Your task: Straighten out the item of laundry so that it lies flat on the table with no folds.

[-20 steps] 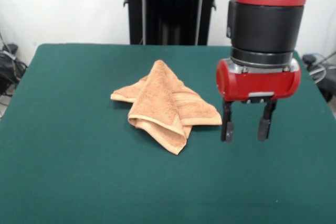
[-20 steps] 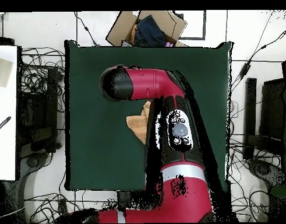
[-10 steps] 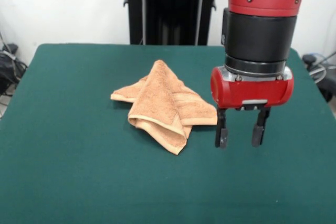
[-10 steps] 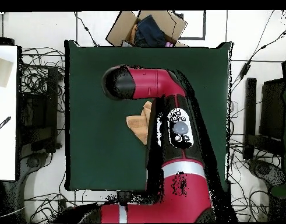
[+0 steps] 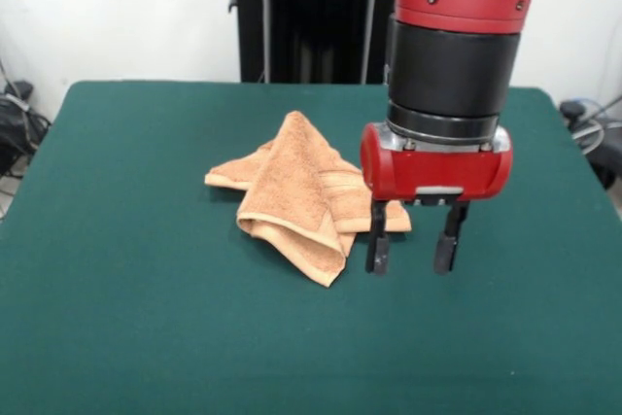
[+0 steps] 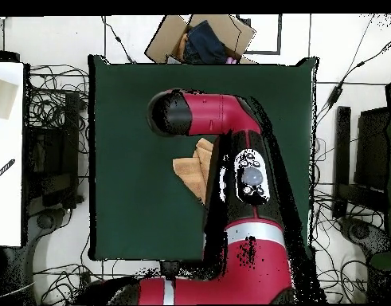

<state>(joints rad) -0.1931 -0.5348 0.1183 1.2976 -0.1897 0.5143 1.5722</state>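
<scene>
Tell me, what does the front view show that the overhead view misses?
Only the front view shows the gripper: its two dark fingers hang open beside the towel's corner, holding nothing. It also shows the towel whole, bunched in folds rather than flat.

Only the overhead view shows the cardboard box past the table's edge. There the red arm hides the gripper and most of the towel.

Both show the green table, the orange towel and the red arm.

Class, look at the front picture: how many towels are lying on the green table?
1. A single orange-tan towel lies crumpled and folded over itself near the middle of the table, just beside the open claw. From above, the arm covers most of it, so little else can be checked there.
</scene>
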